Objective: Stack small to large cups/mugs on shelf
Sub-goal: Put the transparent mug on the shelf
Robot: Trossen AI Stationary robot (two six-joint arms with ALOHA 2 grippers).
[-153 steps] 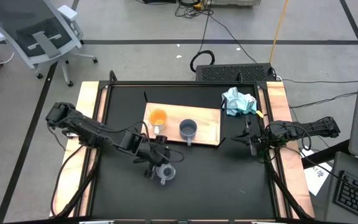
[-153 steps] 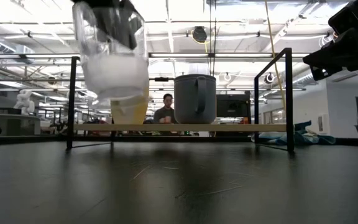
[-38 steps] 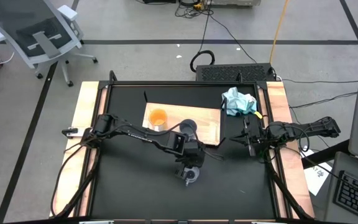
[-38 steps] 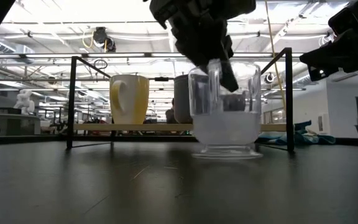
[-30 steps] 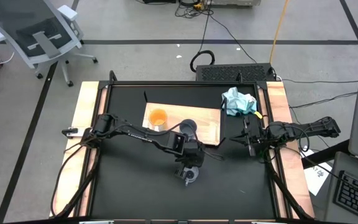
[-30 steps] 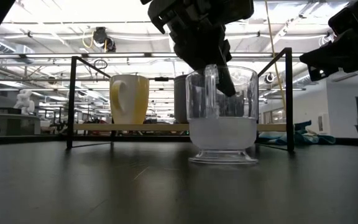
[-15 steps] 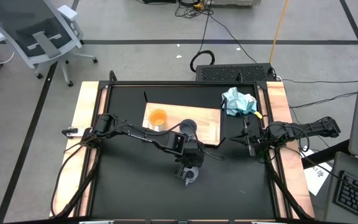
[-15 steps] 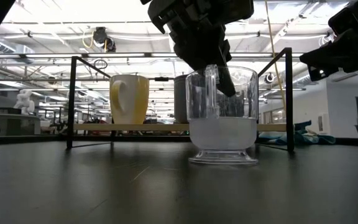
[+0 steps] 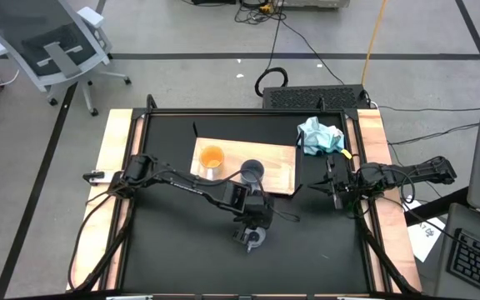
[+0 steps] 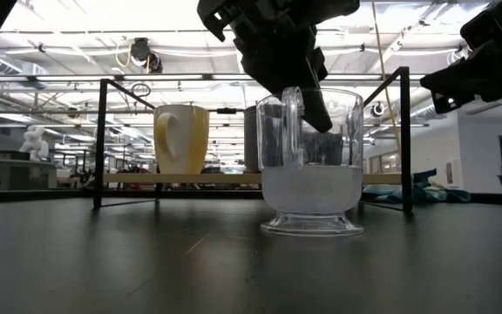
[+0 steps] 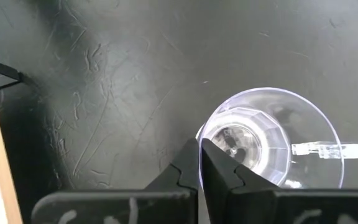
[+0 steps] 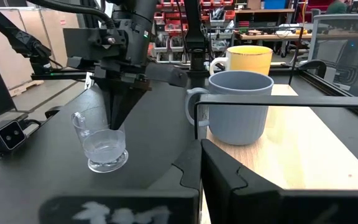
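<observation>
Left gripper [image 9: 252,233] clamped on the rim of the clear glass cup [image 9: 254,237]; right gripper [image 9: 333,188] closed and empty at the table's right edge.

High view: the glass cup stands on the black table [image 9: 173,258], in front of the shelf [image 9: 275,171] and apart from it; the orange mug [image 9: 212,157] and blue-grey mug [image 9: 252,172] sit side by side on the shelf. Low view: the glass cup [image 10: 310,161] rests upright on the table surface, with the left gripper's fingers [image 10: 308,87] coming down onto its rim beside the handle. Left wrist view: the fingers [image 11: 219,171] pinch the cup wall, one inside, one outside. Right wrist view: the right gripper's fingers [image 12: 219,177] are pressed together, holding nothing, near the blue-grey mug [image 12: 238,106].
</observation>
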